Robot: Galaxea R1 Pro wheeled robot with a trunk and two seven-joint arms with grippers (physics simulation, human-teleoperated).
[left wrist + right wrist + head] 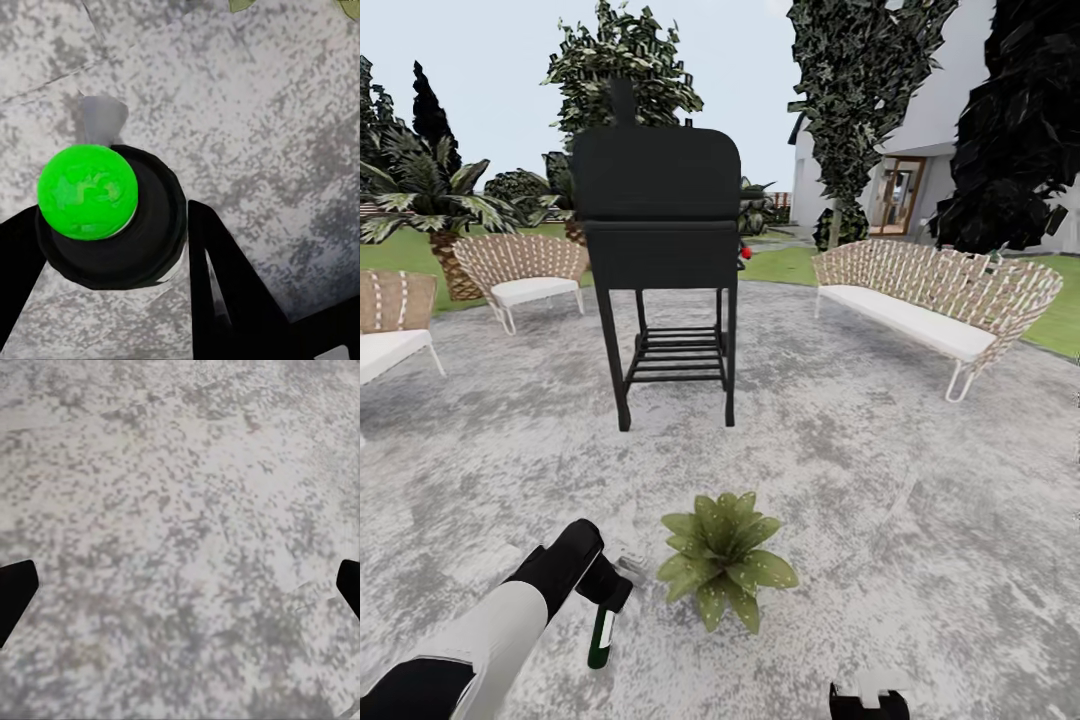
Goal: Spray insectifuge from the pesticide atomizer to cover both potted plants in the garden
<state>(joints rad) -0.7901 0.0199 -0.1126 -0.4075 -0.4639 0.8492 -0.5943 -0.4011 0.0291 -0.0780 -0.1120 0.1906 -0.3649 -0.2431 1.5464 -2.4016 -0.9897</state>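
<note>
My left gripper (603, 583) is shut on the pesticide atomizer (600, 632), whose dark green body hangs down just above the stone patio (920, 520) of the garden. In the left wrist view the atomizer (87, 192) shows as a bright green disc in a black collar, with black fingers (229, 289) on either side and a grey trigger (102, 117) sticking out. One potted plant (725, 562), a low rosette of speckled green leaves, stands right beside the atomizer. Low at the picture's edge, my right gripper (870, 698) is open over bare stone, its fingertips (15, 594) far apart.
A black grill (658, 225) on legs stands straight ahead behind the plant. A woven sofa (940, 300) sits at right, woven chairs (525, 272) at left. Palms (430, 205), dark trees and a white house (925, 150) border the lawn.
</note>
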